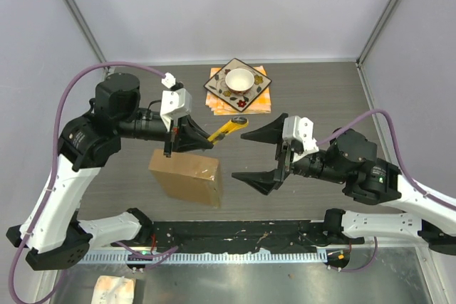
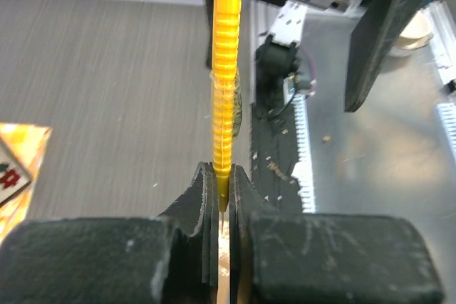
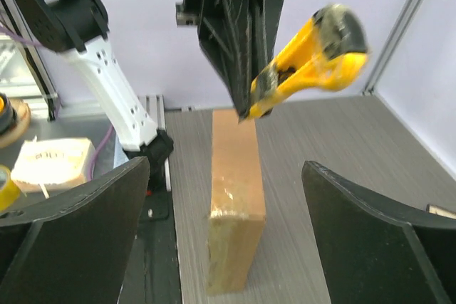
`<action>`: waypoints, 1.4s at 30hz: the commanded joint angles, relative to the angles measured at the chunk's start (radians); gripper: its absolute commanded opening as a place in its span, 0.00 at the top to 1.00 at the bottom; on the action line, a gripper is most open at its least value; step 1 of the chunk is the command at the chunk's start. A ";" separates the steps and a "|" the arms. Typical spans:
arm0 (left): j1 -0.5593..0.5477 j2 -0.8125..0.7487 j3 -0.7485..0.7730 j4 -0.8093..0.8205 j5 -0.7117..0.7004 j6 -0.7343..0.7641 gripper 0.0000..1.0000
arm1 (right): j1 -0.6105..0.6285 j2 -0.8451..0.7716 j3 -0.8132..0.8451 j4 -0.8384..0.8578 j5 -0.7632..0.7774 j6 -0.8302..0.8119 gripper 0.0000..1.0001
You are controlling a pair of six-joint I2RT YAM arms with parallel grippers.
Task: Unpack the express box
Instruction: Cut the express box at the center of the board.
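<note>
Left gripper pinches cutter; right gripper spread, empty. Box looks light, stiff, tippy; I'd clamp its broad faces.

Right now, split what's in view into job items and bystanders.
Job: flat brown cardboard express box; yellow plastic utility knife, clamped in the left gripper.
Lying about: patterned square plate; white round bowl on it.

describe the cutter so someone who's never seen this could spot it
Find the left arm's gripper, raised just over the brown cardboard box near the front of the table. Clamped in its shut jaws is the cutter: slim, bright yellow, with a ribbed handle and a round head. It alone is held in the air.
</note>
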 commanded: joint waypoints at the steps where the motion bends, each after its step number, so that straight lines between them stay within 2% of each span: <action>1: 0.010 0.009 0.031 0.106 0.169 -0.126 1.00 | -0.002 0.035 0.011 0.216 -0.034 0.042 0.06; 6: 0.010 -0.011 0.011 0.075 0.201 -0.095 1.00 | -0.004 0.108 0.070 0.244 -0.037 0.015 0.07; 14: 0.007 -0.037 -0.024 0.020 0.173 -0.020 1.00 | -0.010 0.187 0.169 0.244 -0.087 0.012 0.21; 17: 0.008 -0.048 -0.041 0.002 0.129 0.027 1.00 | -0.013 0.198 0.195 0.237 -0.098 0.021 0.32; 18: 0.008 -0.059 -0.049 0.004 0.120 0.038 1.00 | -0.013 0.198 0.200 0.233 -0.100 0.024 0.40; 21: 0.007 -0.076 -0.067 0.026 0.106 0.040 1.00 | -0.014 0.207 0.209 0.222 -0.100 0.025 0.56; 23: 0.005 -0.077 -0.069 0.034 0.101 0.035 1.00 | -0.016 0.227 0.225 0.208 -0.101 0.030 0.61; 24: 0.005 -0.077 -0.066 0.037 0.098 0.032 1.00 | -0.014 0.234 0.229 0.195 -0.103 0.036 0.67; 25: 0.007 -0.079 -0.061 0.037 0.095 0.032 1.00 | -0.016 0.251 0.238 0.185 -0.104 0.039 0.67; 28: 0.007 -0.080 -0.056 0.044 0.075 0.037 1.00 | -0.017 0.260 0.228 0.164 -0.086 0.045 0.54; 36: 0.005 -0.096 -0.058 0.081 0.040 0.020 1.00 | -0.020 0.242 0.177 0.168 -0.041 0.056 0.51; 42: 0.005 -0.091 -0.056 0.089 0.057 -0.002 1.00 | -0.024 0.244 0.165 0.202 -0.057 0.065 0.72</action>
